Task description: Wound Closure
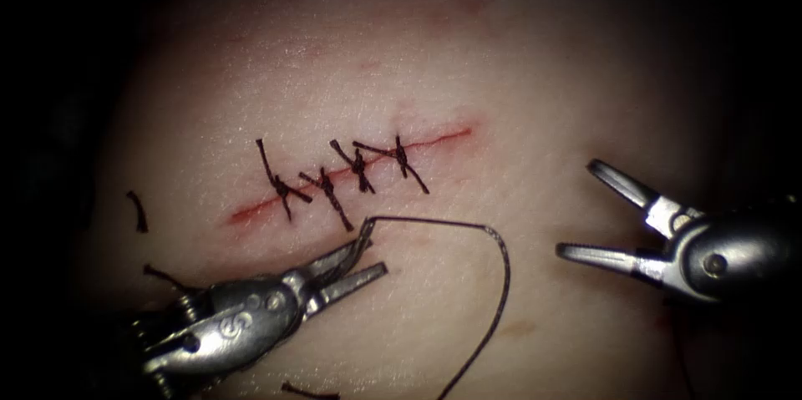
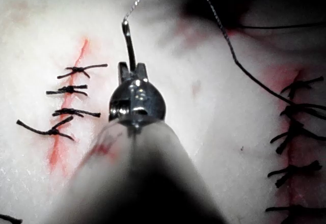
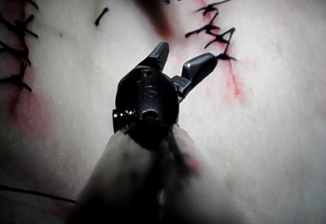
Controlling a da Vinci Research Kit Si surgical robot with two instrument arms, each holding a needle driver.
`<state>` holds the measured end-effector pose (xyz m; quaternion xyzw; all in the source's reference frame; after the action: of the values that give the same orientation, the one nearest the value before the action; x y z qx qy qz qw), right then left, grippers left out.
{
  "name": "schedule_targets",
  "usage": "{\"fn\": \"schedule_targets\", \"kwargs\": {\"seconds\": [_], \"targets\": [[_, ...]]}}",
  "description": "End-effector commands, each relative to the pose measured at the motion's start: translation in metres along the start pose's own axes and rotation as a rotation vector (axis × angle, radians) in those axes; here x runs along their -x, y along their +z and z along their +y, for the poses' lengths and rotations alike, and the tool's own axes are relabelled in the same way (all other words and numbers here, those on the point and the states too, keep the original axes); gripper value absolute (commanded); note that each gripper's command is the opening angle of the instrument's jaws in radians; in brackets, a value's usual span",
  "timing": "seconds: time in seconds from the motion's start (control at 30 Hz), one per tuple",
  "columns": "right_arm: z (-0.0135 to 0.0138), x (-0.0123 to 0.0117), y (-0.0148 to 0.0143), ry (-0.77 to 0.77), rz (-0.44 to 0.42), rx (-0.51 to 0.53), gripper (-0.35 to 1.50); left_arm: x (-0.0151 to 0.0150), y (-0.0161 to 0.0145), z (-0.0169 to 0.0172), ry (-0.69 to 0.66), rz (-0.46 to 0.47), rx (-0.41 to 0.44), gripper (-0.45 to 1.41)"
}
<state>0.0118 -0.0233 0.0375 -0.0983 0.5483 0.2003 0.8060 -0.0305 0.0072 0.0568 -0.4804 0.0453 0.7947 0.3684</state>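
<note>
Pale tissue (image 1: 518, 66) fills the endoscope view, its edges lost in dark. A cut (image 1: 351, 168) runs from lower left to upper right across the middle of the frame, crossed by four knotted stitches (image 1: 361, 168); short red stretches are left unstitched at both ends, so closure is judged well advanced but not complete. Below the cut, the left tool (image 1: 368, 250) is seen at lower left with its jaws slightly parted, the upper jaw touching the needle (image 1: 434, 222) at one end; whether it is truly gripped cannot be told. The needle lies above the tissue, not in it, and thread (image 1: 501, 291) trails from its far end down to the bottom edge. At right, the right tool (image 1: 576, 210) is held wide open and empty. Cut ends (image 1: 138, 210) are scattered at far left.

In the left wrist view, the needle (image 2: 129, 43) is seen rising from the left tool (image 2: 133, 70), with thread (image 2: 229, 51) running off from it beside the stitched cut (image 2: 69, 102).

In the right wrist view, the right tool (image 3: 184, 61) is shown wide open, holding nothing, near the stitches (image 3: 214, 30).
</note>
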Motion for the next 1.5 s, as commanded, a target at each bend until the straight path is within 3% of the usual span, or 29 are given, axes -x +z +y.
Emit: {"fn": "schedule_targets", "kwargs": {"seconds": [0.03,0.27,0.3,0.33,0.43,0.5,0.63,0.7,0.83,1.0,1.13,1.33,1.5], "targets": [[-0.0003,-0.0017,-0.0008,0.021,0.002,0.022,0.71,0.0002,0.0012,0.0001,0.013,-0.005,-0.023,-0.45],[-0.0007,-0.0062,-0.0014,0.063,-0.019,0.077,0.81,-0.0005,0.0049,0.0001,0.071,-0.005,-0.107,-0.45],[-0.001,-0.0065,-0.0012,0.098,-0.01,0.07,0.76,-0.0005,0.0053,0.0001,0.081,-0.006,-0.118,-0.45],[-0.0017,-0.0068,-0.0007,0.167,0.01,0.058,0.59,-0.0007,0.0061,0.0001,0.1,-0.005,-0.147,-0.45],[-0.0024,-0.0069,0.0,0.264,0.012,0.051,0.51,-0.0008,0.0068,0.0001,0.115,-0.001,-0.17,-0.45],[-0.0032,-0.0068,0.0011,0.343,0.011,0.057,0.63,-0.0009,0.0074,0.0001,0.124,0.004,-0.189,-0.45],[-0.0048,-0.0059,0.0029,0.447,0.004,0.062,0.54,-0.0011,0.008,0.0,0.132,0.039,-0.233,-0.45],[-0.0054,-0.0052,0.0037,0.488,0.006,0.068,0.42,-0.0011,0.0079,0.0001,0.131,0.056,-0.249,-0.45],[-0.0064,-0.0039,0.0049,0.541,0.006,0.076,-0.15,-0.0009,0.0075,0.0,0.13,0.092,-0.294,-0.45],[-0.0073,-0.0024,0.0062,0.59,-0.008,0.112,-0.28,-0.0009,0.0067,0.0001,0.13,0.117,-0.327,-0.45],[-0.0073,-0.0015,0.0074,0.603,-0.016,0.135,-0.06,-0.0011,0.0064,0.0005,0.129,0.118,-0.338,-0.45],[-0.0071,-0.0007,0.0087,0.602,-0.022,0.153,0.49,-0.0015,0.0063,0.0012,0.129,0.123,-0.342,-0.45],[-0.0069,-0.0004,0.0092,0.602,-0.027,0.159,0.66,-0.0017,0.006,0.0017,0.131,0.133,-0.343,-0.45]]}}
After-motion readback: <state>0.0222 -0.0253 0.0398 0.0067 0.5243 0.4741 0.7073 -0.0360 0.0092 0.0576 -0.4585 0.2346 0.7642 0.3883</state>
